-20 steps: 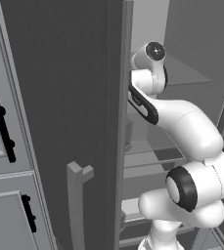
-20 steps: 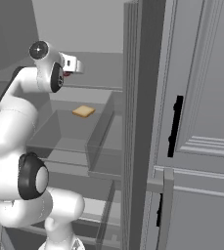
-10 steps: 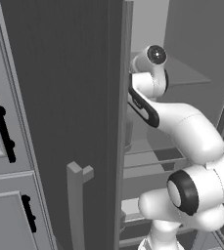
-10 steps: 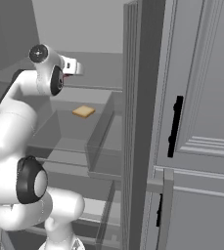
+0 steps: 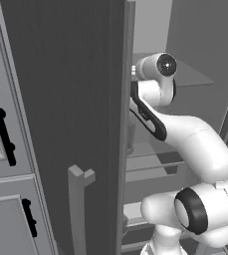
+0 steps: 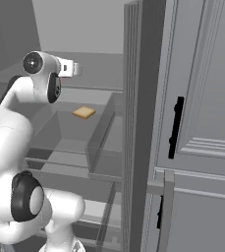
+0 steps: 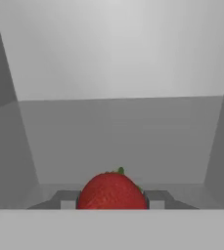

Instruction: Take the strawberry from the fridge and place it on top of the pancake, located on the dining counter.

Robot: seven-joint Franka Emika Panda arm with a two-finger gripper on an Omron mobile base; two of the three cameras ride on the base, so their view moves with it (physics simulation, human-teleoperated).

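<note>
Red strawberry (image 7: 112, 191) sits between the jaws, seemingly clamped on it.

**Flat, even light, soft edges**

Everything I see is lit evenly and rather dimly, in greys, with no glare and no clear lamp. The back wall of the fridge (image 7: 113, 49) is brightest at its top and fades downward. The open door (image 5: 60, 99) stands darker than the pale shelves. My arm (image 6: 15, 123) carries soft shading, no hard shadow. The strawberry (image 7: 112, 192) is a little blurred; edges look coarse, lines straight.
</note>
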